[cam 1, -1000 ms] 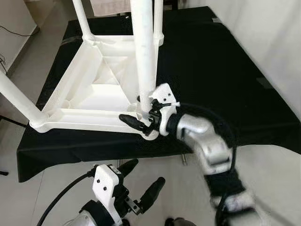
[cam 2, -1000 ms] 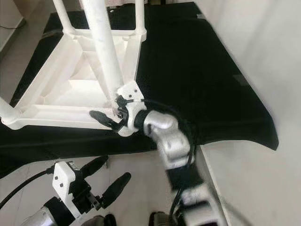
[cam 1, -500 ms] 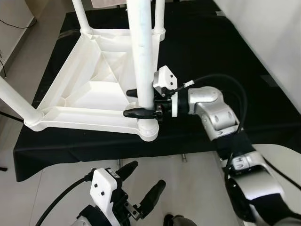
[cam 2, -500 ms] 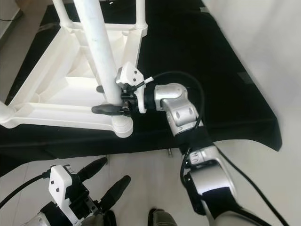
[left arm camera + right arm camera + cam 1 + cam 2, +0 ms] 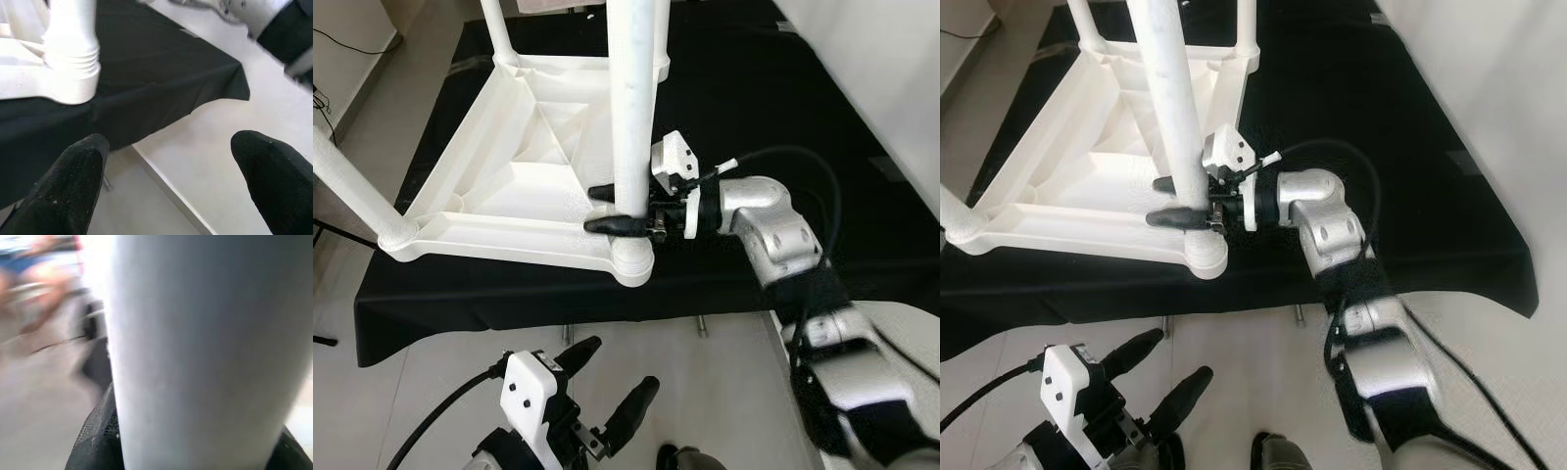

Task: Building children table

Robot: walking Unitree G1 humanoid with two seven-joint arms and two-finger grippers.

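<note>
Raised, right gripper [image 5: 615, 208] clamps one table leg [image 5: 634, 117].

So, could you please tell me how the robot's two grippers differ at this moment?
The right gripper is raised to the upturned table, its fingers closed around the near white leg; the left gripper hangs low over the floor, open and holding nothing. Both have two long black fingers.

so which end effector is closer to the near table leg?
Right. The right end effector has its fingers around the near table leg, just above its socket. The left end effector hangs open below the table edge, over the floor.
</note>
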